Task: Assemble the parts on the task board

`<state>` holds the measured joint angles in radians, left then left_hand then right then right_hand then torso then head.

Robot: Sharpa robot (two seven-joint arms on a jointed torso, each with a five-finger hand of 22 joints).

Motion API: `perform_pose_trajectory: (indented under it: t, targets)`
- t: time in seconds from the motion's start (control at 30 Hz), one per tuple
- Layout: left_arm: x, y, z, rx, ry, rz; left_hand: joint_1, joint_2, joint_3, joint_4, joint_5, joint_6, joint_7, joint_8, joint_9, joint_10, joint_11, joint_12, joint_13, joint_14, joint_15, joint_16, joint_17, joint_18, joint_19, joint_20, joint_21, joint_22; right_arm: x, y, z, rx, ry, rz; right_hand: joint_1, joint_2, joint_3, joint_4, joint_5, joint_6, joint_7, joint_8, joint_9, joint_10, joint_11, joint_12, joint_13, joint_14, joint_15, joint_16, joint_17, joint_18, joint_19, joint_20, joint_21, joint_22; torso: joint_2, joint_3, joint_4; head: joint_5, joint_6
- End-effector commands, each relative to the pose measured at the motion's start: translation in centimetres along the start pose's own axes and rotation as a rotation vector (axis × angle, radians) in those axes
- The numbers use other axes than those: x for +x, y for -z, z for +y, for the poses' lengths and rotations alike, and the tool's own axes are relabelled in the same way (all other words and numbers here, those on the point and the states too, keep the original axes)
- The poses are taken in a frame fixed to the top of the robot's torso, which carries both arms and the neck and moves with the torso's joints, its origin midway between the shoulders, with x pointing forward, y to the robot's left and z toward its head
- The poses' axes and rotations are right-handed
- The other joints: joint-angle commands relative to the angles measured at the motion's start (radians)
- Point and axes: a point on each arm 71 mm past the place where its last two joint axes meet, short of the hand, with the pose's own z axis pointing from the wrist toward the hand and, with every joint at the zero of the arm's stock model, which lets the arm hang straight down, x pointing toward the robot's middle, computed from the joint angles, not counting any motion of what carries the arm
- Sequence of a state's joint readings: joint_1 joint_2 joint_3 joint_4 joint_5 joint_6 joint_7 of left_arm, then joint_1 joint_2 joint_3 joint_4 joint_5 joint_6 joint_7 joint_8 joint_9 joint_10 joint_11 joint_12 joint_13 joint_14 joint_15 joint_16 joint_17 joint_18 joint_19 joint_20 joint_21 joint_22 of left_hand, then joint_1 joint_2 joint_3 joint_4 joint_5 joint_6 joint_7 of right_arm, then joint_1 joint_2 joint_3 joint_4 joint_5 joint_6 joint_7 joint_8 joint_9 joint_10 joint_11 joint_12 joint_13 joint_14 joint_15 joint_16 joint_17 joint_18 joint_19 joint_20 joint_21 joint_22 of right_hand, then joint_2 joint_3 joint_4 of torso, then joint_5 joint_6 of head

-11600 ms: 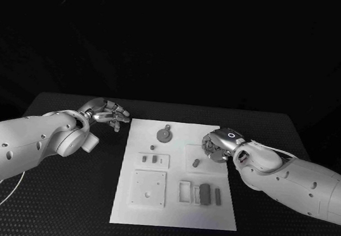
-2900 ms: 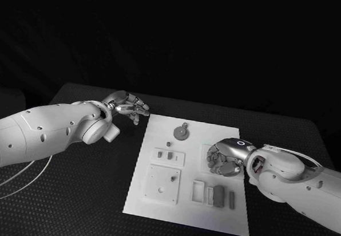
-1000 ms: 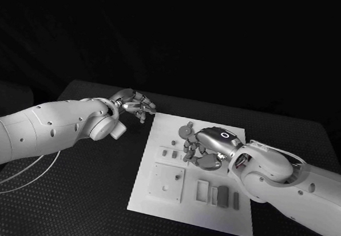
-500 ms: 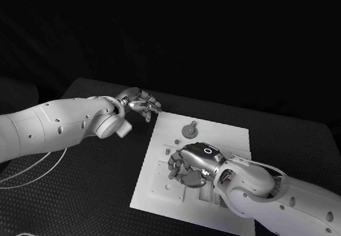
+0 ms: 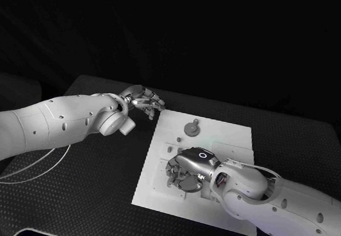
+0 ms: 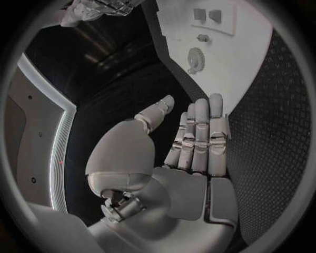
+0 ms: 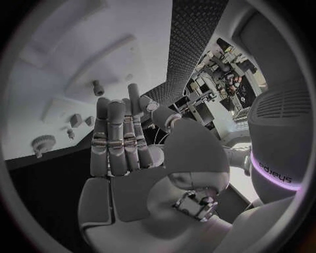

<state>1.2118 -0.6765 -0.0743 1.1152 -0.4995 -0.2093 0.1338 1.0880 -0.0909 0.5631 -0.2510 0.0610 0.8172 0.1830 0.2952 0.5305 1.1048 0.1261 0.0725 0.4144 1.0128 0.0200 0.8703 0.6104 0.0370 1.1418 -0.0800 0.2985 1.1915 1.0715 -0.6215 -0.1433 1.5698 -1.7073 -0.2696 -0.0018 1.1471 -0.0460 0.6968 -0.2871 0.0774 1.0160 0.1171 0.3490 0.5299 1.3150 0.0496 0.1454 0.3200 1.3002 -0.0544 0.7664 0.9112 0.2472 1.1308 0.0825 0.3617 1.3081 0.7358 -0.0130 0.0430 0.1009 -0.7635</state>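
The white task board [image 5: 226,141] lies in the middle of the black table. A round grey part [image 5: 191,129] with a small tab lies on its far end. My right hand [image 5: 186,169] hovers over the board's middle, fingers pointing down at the raised plates there and covering most of them. In the right wrist view that hand [image 7: 125,158] has its fingers straight and holds nothing, above the board [image 7: 52,63]. My left hand [image 5: 145,100] hangs by the board's far left corner; its palm [image 6: 178,153] is bare, fingers stretched out side by side.
Small grey pieces [image 5: 170,148] stand in a plate just left of my right hand. The left wrist view shows the round toothed part [image 6: 196,57], a small peg [image 6: 203,38] and my right hand [image 6: 99,8] beyond. Black table surrounds the board.
My right hand has moved from the board's right side across to its middle and towards me, fingers now over the plates. The left hand stays by the far left corner. The camera has shifted.
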Motion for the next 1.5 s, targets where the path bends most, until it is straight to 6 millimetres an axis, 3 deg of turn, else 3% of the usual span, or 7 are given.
perform_pose_trajectory:
  t: [0.03, 0.23, 0.57, 1.5]
  targets:
    - [0.27, -0.06, -0.25, 0.009, 0.011, 0.017, -0.008, 0.001, -0.008, 0.0, -0.004, 0.0, 0.01, -0.001, 0.001, -0.01, 0.0, -0.003, -0.001, 0.003, -0.001, -0.006, 0.002, 0.054, -0.001, -0.001, -0.006, 0.001, 0.7, -0.19, 0.14, -0.01, 0.018, 0.053, 0.005, 0.005, 0.005, 0.0, 0.003, 0.007, -0.006, 0.002, 0.026, 0.015, -0.008, 0.004, 0.002, -0.004, -0.012, 0.006, 0.001, 0.015, 0.004, -0.001, 0.005, 0.024, 0.0, 0.0002, -0.0009, 0.001, -0.001]
    - [0.32, -0.08, -0.27, 0.009, 0.011, 0.019, -0.008, 0.001, -0.008, 0.0, -0.004, 0.0, 0.01, -0.001, 0.001, -0.011, 0.001, -0.003, -0.001, 0.003, -0.001, -0.006, 0.002, 0.054, -0.001, -0.001, -0.007, 0.001, 1.25, -0.3, -0.02, -0.004, 0.018, 0.066, 0.004, 0.005, 0.005, -0.001, 0.003, 0.007, -0.006, 0.001, 0.026, 0.015, -0.008, 0.004, 0.003, -0.004, -0.012, 0.006, 0.001, 0.015, 0.003, -0.001, 0.005, 0.024, 0.001, 0.0005, 0.0031, 0.003, -0.005]
    - [0.2, -0.02, -0.21, 0.008, 0.011, 0.017, -0.008, 0.001, -0.008, 0.0, -0.004, -0.001, 0.01, -0.001, 0.001, -0.011, 0.001, -0.003, -0.002, 0.003, -0.001, -0.007, 0.003, 0.054, -0.001, 0.0, -0.007, 0.002, 1.52, -0.23, -0.43, 0.01, 0.031, 0.065, 0.004, 0.006, 0.005, -0.001, 0.003, 0.007, -0.006, 0.001, 0.027, 0.015, -0.008, 0.004, 0.004, -0.004, -0.012, 0.006, 0.001, 0.015, 0.003, -0.001, 0.006, 0.024, 0.0, 0.0001, -0.001, 0.007, -0.008]
    - [0.13, 0.04, -0.11, 0.001, 0.012, 0.022, -0.008, 0.002, -0.009, -0.001, -0.004, -0.002, 0.01, -0.002, 0.001, -0.012, 0.001, -0.003, -0.002, 0.003, -0.001, -0.007, 0.005, 0.054, -0.001, 0.0, -0.008, 0.003, 1.34, -0.53, -0.08, 0.019, 0.089, 0.033, 0.006, 0.003, 0.005, -0.002, 0.003, 0.009, -0.008, 0.003, 0.032, 0.016, -0.009, 0.003, 0.012, -0.003, -0.013, 0.01, 0.002, 0.015, 0.004, -0.003, 0.012, 0.025, 0.0, 0.0002, -0.0006, 0.005, -0.009]
